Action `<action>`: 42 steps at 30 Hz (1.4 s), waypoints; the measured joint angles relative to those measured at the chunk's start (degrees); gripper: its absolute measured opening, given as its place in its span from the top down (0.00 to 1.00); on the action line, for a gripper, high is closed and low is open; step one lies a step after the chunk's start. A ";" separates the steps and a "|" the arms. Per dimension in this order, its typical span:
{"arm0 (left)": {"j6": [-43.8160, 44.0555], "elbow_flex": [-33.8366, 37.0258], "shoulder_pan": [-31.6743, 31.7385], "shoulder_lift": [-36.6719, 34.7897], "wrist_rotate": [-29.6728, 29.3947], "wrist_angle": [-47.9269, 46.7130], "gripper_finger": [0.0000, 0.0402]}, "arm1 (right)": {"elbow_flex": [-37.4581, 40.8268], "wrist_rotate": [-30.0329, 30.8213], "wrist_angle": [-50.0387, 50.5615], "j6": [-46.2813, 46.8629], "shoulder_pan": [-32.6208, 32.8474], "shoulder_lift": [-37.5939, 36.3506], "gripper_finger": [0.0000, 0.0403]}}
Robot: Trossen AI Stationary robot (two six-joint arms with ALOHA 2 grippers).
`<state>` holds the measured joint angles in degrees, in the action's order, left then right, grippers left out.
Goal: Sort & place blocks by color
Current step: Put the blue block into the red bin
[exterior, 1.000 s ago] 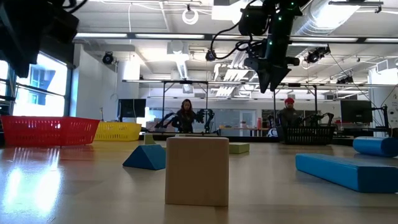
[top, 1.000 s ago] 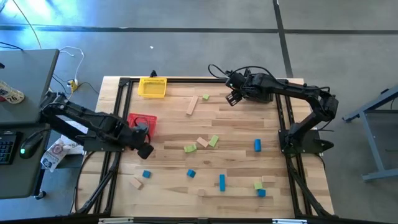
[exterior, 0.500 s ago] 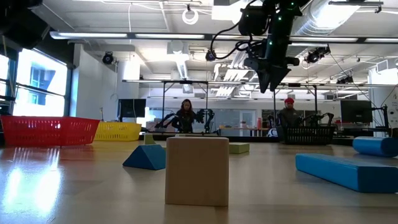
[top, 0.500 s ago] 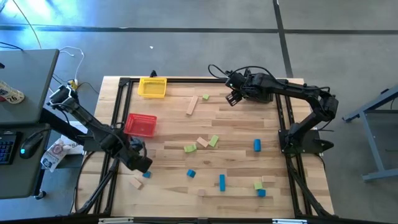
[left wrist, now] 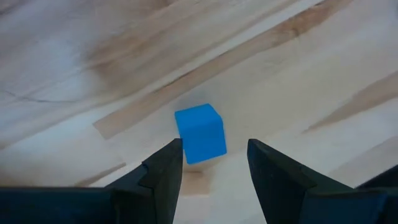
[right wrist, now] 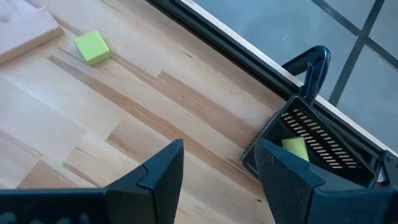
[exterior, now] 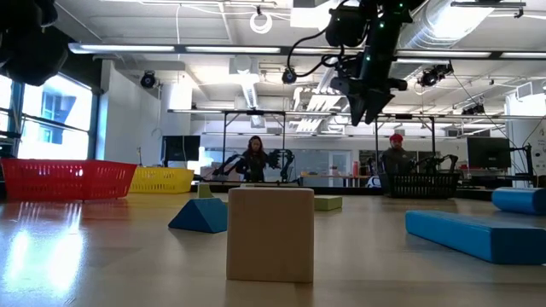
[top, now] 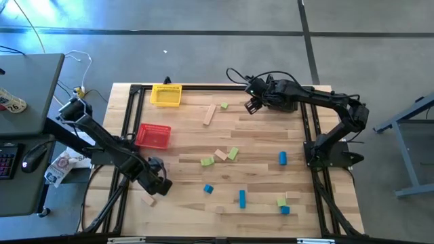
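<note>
Just beyond left jaws, blue cube (left wrist: pixel 200 132)

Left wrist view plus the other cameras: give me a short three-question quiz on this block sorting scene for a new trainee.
1. True or false: the left end effector is shut on the blue cube.
2. What colour is the block lying inside the black basket? A blue, B light green, C tan.
3. In the high view, which basket lies nearer the left end effector: the red basket or the yellow basket?

Key: 1 false, its jaws stand open and the cube sits on the table; 2 B; 3 the red basket.
</note>
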<state>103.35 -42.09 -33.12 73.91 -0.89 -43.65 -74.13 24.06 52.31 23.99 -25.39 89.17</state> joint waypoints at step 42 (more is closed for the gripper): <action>1.43 0.02 -3.39 13.33 0.27 4.84 0.60 | 0.00 -0.65 -0.31 -0.46 0.00 0.00 0.54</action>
<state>104.79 -42.06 -36.51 87.24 -0.61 -38.81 -74.13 23.42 52.00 23.53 -25.39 89.17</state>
